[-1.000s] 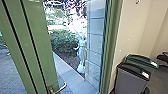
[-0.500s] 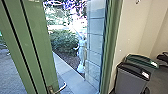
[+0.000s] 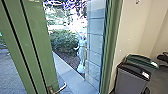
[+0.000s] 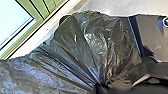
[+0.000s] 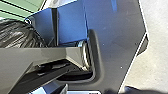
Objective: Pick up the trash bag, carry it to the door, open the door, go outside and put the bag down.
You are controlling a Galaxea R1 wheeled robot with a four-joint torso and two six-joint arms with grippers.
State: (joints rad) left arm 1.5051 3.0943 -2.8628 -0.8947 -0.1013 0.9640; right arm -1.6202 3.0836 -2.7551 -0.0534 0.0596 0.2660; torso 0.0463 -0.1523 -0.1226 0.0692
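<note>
The green door (image 3: 35, 45) stands open at left, paving (image 3: 72, 77) beyond the gap to its right. The trash bag (image 4: 107, 45) hangs on the left arm's side, close by the base — its pleats gripped, I judge, in the left tool (image 4: 100, 87). Right tool's state: cannot tell.

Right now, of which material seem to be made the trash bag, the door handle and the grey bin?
Trash bag: thin, glossy dark plastic, by its fine wrinkles and bright highlights. Door handle: smooth metal, perhaps, by its pale shine; a painted finish is possible. Grey bin: probably hard, matt plastic, by its flat, evenly coloured side.
</note>
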